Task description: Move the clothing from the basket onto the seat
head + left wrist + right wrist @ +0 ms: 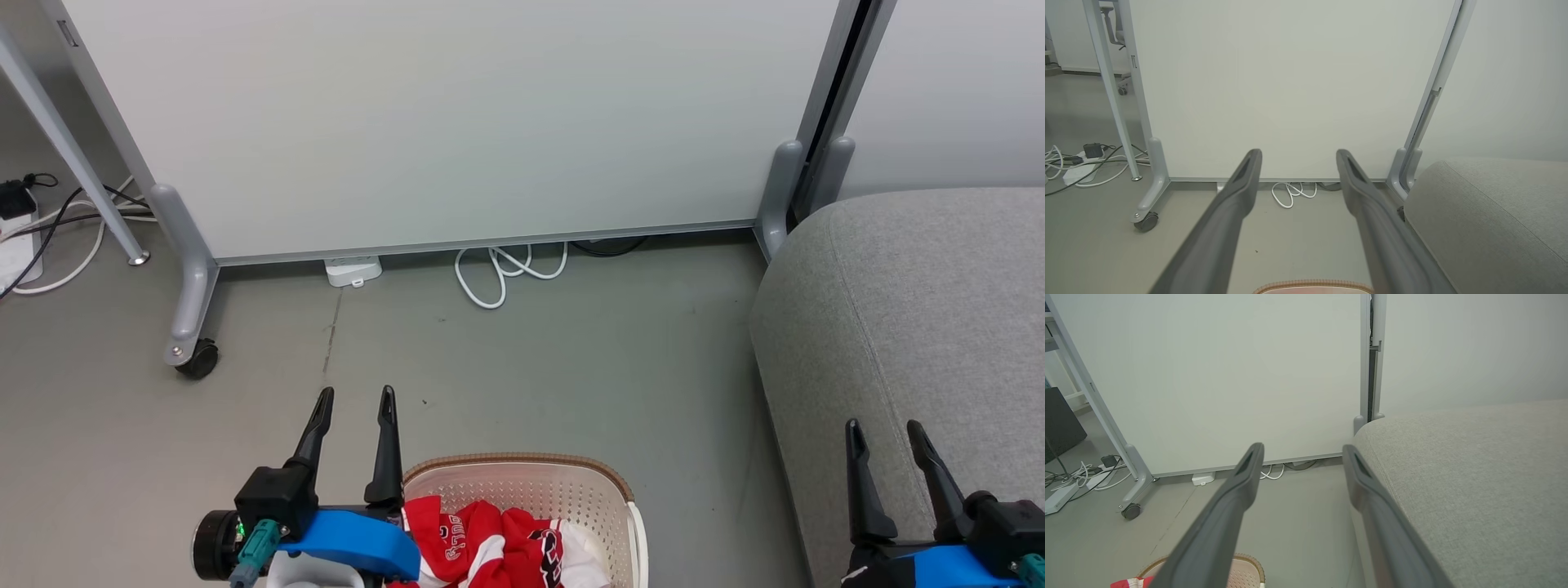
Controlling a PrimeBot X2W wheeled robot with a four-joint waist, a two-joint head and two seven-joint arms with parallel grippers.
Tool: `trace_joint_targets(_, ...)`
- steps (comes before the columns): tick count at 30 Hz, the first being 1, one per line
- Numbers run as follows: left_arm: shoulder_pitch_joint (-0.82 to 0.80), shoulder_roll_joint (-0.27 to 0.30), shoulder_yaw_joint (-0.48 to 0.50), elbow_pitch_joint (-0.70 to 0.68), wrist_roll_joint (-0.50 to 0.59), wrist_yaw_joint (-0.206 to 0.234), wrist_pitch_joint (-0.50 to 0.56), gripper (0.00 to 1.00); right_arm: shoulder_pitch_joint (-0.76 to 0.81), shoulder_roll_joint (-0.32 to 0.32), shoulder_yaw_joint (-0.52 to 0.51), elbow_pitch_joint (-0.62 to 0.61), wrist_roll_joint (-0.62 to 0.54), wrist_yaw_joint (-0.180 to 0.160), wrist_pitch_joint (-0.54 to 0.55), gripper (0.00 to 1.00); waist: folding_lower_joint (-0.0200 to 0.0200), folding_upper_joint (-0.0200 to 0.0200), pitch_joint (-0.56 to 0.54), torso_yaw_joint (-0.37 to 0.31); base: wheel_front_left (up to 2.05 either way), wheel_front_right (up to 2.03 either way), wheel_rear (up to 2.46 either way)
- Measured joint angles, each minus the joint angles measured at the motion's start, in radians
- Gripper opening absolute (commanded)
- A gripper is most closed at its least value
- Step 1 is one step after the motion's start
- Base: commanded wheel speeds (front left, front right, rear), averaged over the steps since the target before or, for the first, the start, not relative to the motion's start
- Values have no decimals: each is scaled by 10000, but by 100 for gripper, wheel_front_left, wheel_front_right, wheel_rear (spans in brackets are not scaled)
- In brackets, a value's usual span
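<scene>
Red and white clothing (498, 547) lies bunched in the cream basket (600, 500) with its brown rim, at the bottom centre of the head view. My left gripper (357, 398) is open, just left of the basket and above the floor, holding nothing. The light-grey seat (914, 310) fills the right side. My right gripper (884, 429) hangs open over the seat's left edge, empty. The left wrist view catches the basket rim (1312, 283) and the seat (1490, 216). A scrap of clothing (1128, 583), the basket (1245, 571) and the seat (1474, 473) appear in the right wrist view.
A white partition panel (457, 122) on grey wheeled feet (192, 327) stands behind. White cables (506, 269) and a power strip (353, 269) lie at its base. More cables and a table leg (73, 155) are at the far left. Bare grey floor (571, 359) lies between basket and panel.
</scene>
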Motion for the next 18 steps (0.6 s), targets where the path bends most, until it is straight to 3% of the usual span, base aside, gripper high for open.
trace_joint_targets(18, -5, 0, -17, -54, -69, 56, -2, 100, -2, 0, -2, -23, 19, 0, 0, 100, 0, 0, 150, -53, 0, 0, 0)
